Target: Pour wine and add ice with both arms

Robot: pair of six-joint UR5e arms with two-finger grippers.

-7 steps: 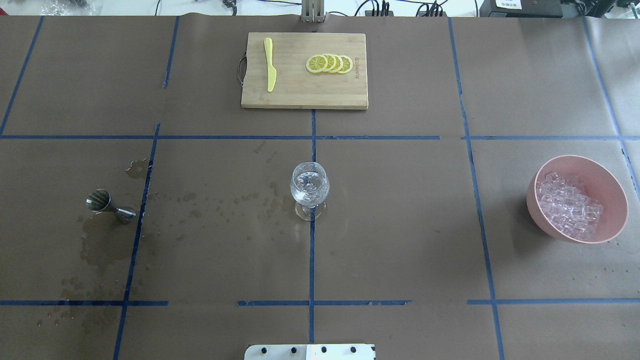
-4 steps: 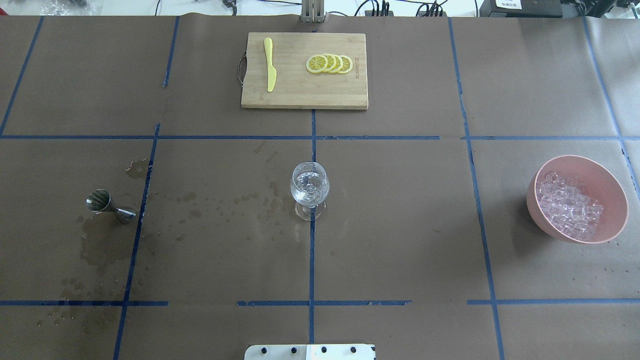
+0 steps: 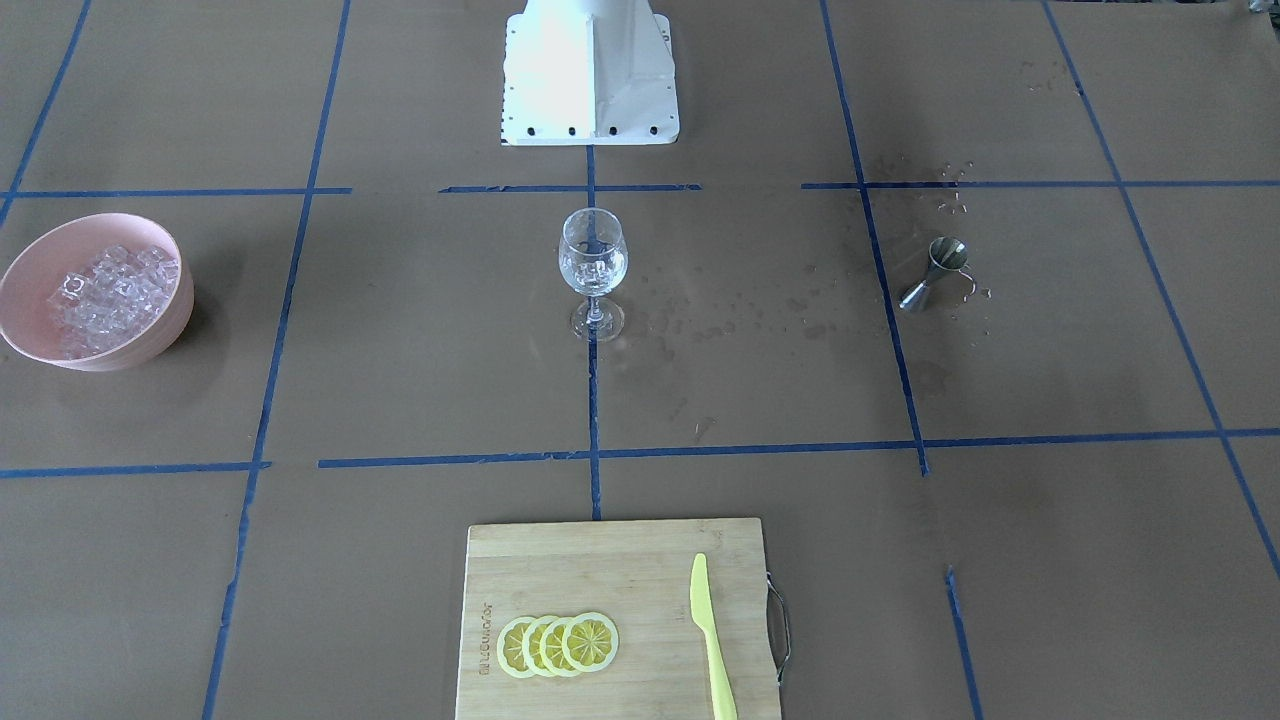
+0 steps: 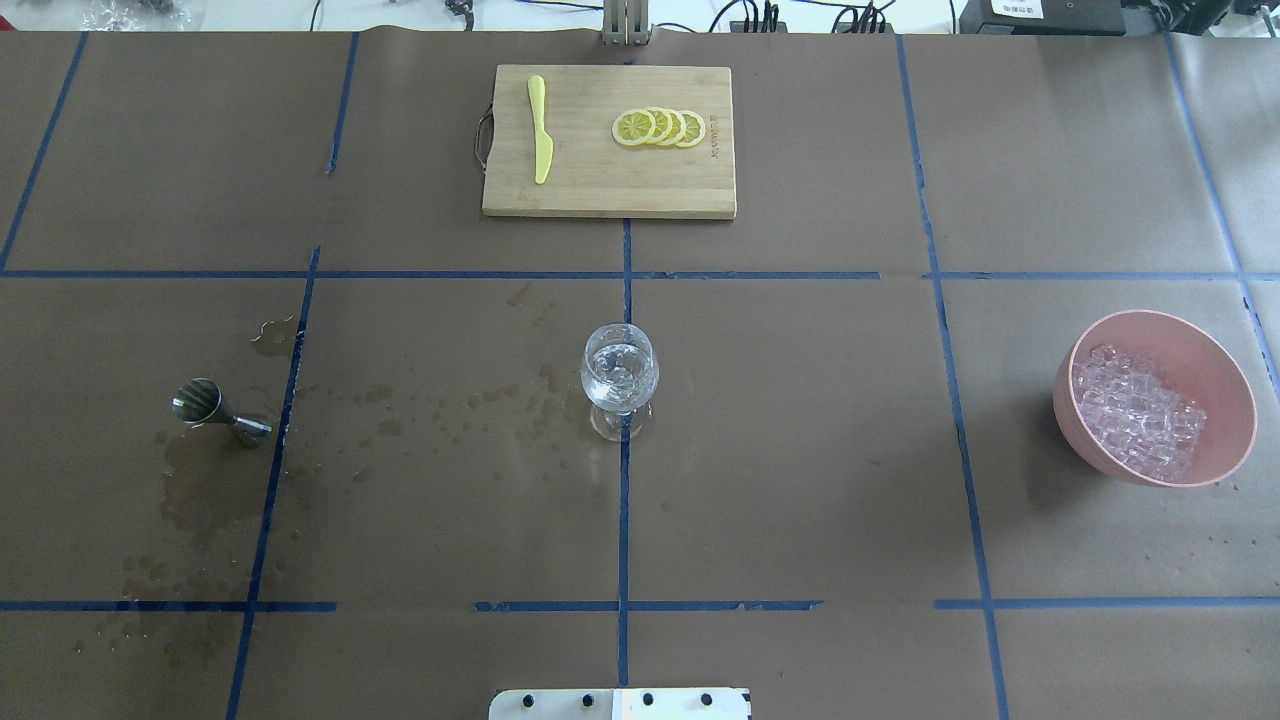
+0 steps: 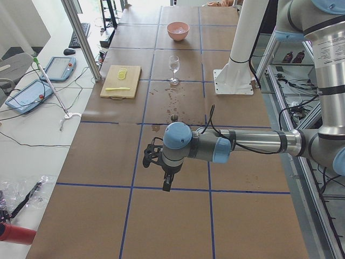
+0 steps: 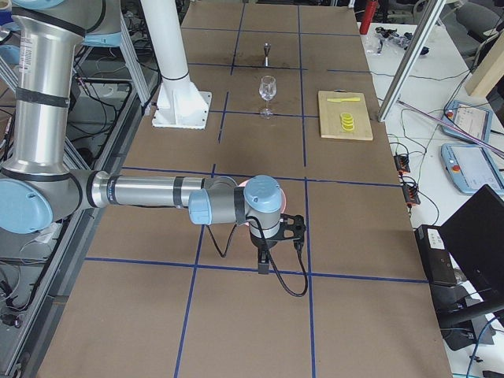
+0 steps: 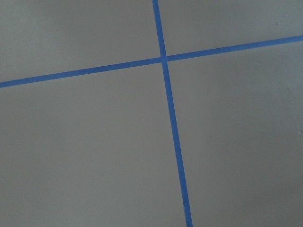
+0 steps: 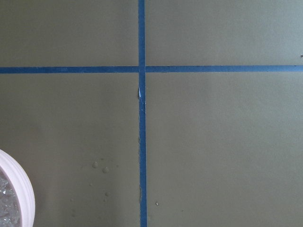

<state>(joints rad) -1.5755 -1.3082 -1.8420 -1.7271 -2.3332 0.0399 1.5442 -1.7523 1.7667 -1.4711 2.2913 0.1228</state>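
Fingers first: the left fingers [image 5: 166, 185] and right fingers [image 6: 263, 266] each hang well above bare counter [image 4: 800, 450] at opposite ends. They only show on the side cams, so I can't tell how wide they're open, but they grip nothing. Mid-counter, the stemmed glass [image 4: 619, 375] stands upright on a blue tape line, with a few cubes and what looks like a little clear wine [image 3: 592, 272] in it. Pink bowl [image 4: 1225, 375] off to the right holds the heap of ice [image 4: 1140, 415]. Steel jigger [image 4: 215, 408] stands to the left among dark wet spots [image 4: 200, 490].
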